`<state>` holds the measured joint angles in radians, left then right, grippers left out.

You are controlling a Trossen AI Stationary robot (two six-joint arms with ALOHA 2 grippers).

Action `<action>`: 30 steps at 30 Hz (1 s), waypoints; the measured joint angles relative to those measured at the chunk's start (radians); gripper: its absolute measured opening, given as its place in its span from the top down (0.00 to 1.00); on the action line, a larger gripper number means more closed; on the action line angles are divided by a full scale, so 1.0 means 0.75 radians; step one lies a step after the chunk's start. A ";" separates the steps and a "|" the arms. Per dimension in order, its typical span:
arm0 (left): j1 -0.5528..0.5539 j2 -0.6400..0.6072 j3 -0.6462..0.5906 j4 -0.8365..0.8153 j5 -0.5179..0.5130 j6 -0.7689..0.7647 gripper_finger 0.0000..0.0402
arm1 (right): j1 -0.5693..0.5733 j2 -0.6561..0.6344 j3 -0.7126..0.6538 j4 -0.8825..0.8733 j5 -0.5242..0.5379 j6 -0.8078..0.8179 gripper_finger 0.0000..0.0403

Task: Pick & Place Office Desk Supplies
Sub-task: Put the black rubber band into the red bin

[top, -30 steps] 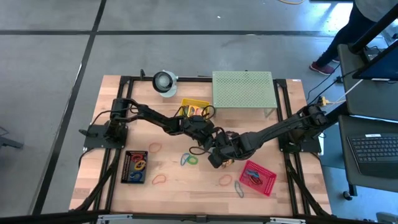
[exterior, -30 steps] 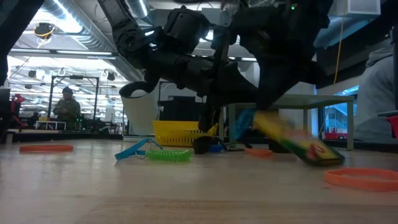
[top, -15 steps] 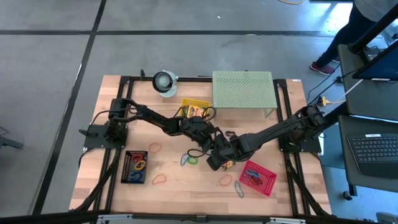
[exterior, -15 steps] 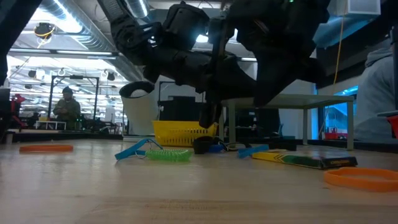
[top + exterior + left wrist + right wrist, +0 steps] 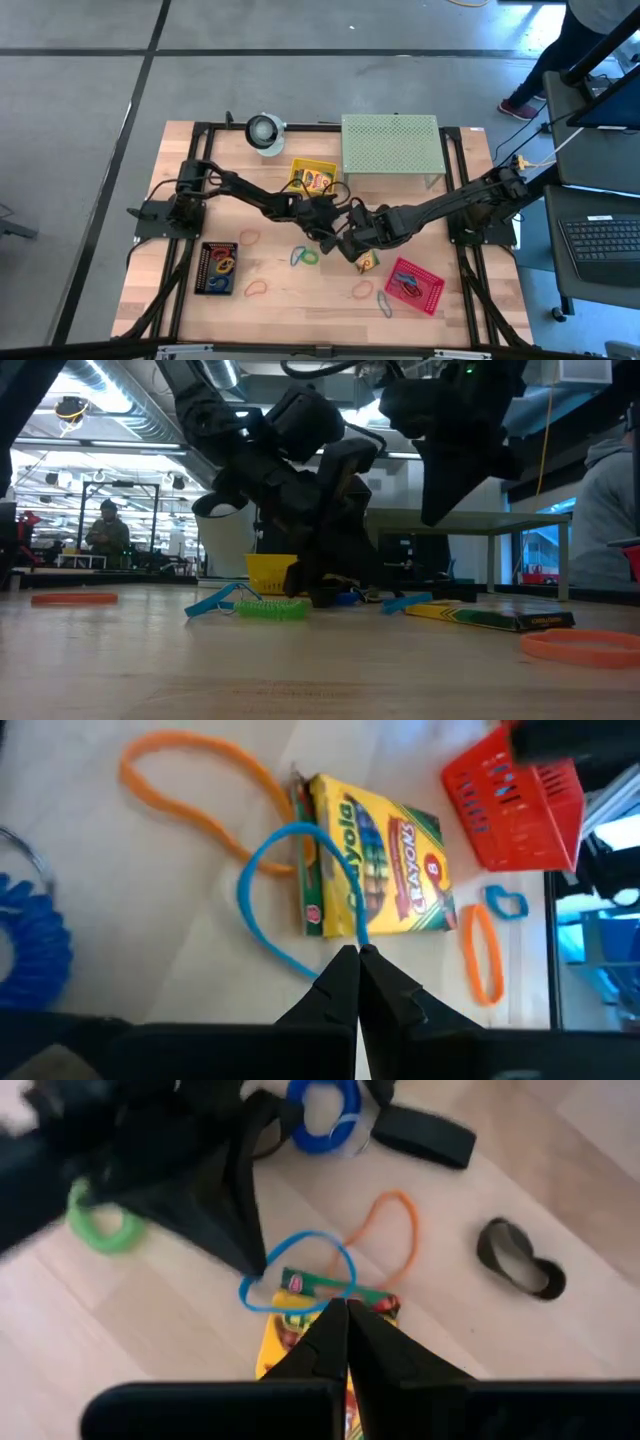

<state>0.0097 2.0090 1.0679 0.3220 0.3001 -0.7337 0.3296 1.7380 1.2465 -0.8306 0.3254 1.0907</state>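
Mid-table, the left gripper [image 5: 357, 955], fingers pressed together, pinches a thin blue rubber band [image 5: 262, 890] looping over the yellow-and-green crayon box [image 5: 385, 860] lying flat. The right gripper [image 5: 343, 1312], fingers together and empty, hovers above that box, left of the red basket [image 5: 415, 284].

You get four views. The high one looks straight down, far enough to take in the whole table [image 5: 200, 300] and both arms. The low one sits at table-top height, facing level across the wood into the room behind, close to the nearest loops. Each wrist camera looks forward past its own fingers, close to the tabletop. Both wrist views share the crayon box [image 5: 385, 860], and you find the same box in the high view and, edge-on, in the low view.
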 joint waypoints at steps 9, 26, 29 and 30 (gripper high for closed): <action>-0.032 0.000 -0.001 0.066 0.045 0.070 0.87 | 0.000 -0.016 -0.002 -0.015 -0.001 -0.004 0.98; -0.018 -0.437 -0.001 -0.066 0.100 0.366 0.71 | 0.047 -0.419 -0.002 -0.169 0.298 -0.019 0.98; -0.022 -0.556 -0.001 -0.331 -0.049 0.508 0.73 | 0.046 -0.423 -0.002 -0.188 0.291 -0.040 0.98; -0.028 -0.586 -0.001 -0.411 -0.092 0.547 0.74 | 0.046 -0.423 -0.002 -0.204 0.288 -0.042 0.98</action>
<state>-0.0115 1.5694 1.0676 0.0136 0.2311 -0.3235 0.3637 1.4205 1.2449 -0.9839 0.5413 1.0589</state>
